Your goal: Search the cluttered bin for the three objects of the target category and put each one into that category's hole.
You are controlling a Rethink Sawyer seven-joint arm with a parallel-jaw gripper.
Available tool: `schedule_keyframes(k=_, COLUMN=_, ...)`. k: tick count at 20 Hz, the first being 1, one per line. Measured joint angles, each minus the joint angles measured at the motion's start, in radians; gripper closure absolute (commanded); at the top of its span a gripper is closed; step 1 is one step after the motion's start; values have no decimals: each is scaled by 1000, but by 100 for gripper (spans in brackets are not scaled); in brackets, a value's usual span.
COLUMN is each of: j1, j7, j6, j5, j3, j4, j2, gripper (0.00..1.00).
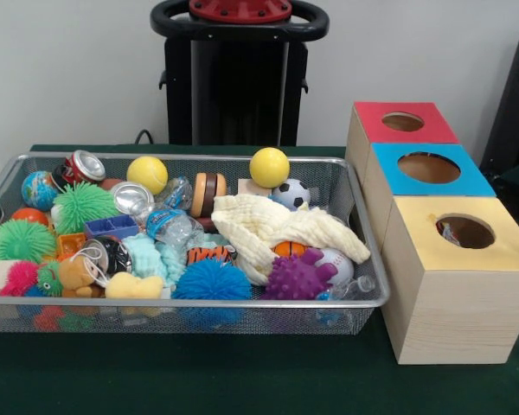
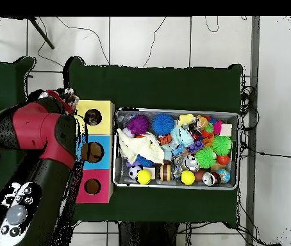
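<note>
A wire mesh bin [image 1: 242,304] [image 2: 177,111] is piled with small things. Two yellow balls [image 1: 147,173] [image 1: 269,166], a soccer ball [image 1: 291,194], a baseball [image 1: 336,264] and a globe ball [image 1: 38,189] lie among spiky balls in purple [image 1: 296,278], blue [image 1: 211,280] and green [image 1: 84,205]. Crushed cans [image 1: 84,166] and a clear bottle [image 1: 169,226] are in there too. A cream cloth [image 1: 268,226] [image 2: 140,146] covers part of the pile. Beside the bin stand the red [image 1: 372,125], blue [image 1: 398,177] and yellow [image 1: 502,246] boxes, each with a round hole. My gripper [image 2: 62,99] shows only in the overhead view, beside the yellow box [image 2: 103,109].
The red and black arm [image 2: 42,138] lies along the side of the three boxes, away from the bin. Something small shows inside the yellow box's hole [image 1: 464,231]. Green cloth [image 1: 242,372] covers the table. Cables [image 2: 247,150] run on the floor beyond the bin.
</note>
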Motion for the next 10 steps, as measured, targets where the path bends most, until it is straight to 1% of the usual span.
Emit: schedule_keyframes(k=10, j1=-48, j7=0, j6=-14, j5=-89, j3=64, j4=16, j2=-56, gripper=100)
